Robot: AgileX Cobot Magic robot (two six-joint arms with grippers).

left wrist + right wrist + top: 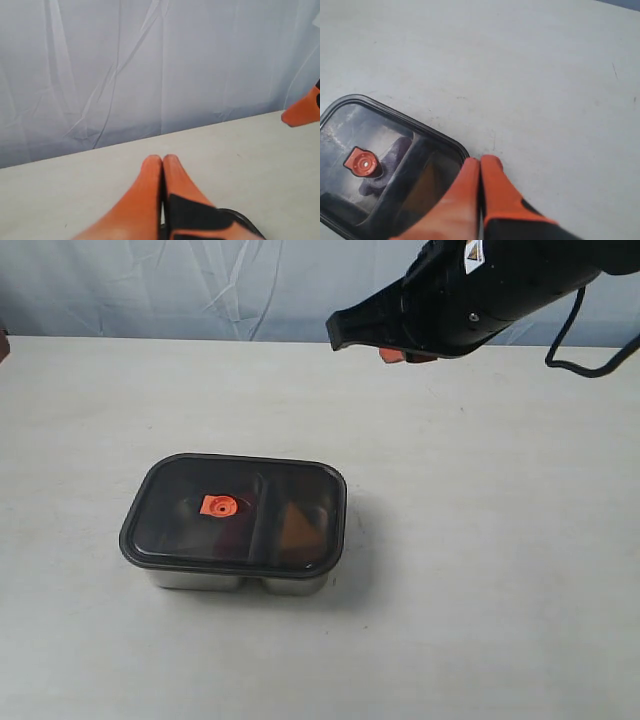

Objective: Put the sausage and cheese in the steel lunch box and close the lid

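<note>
The steel lunch box stands left of the table's middle with the dark lid lying flat on it, orange valve up. Through the lid the orange cheese shows dimly in the right compartment. I cannot make out the sausage under the lid. My right gripper hangs shut and empty above the table, behind and to the right of the box; in its wrist view the lid lies beside the shut tips. My left gripper is shut on nothing over bare table.
A pale wrinkled backdrop runs behind the table's far edge. The right arm's black cable dangles at the upper right. A small dark object sits at the far left edge.
</note>
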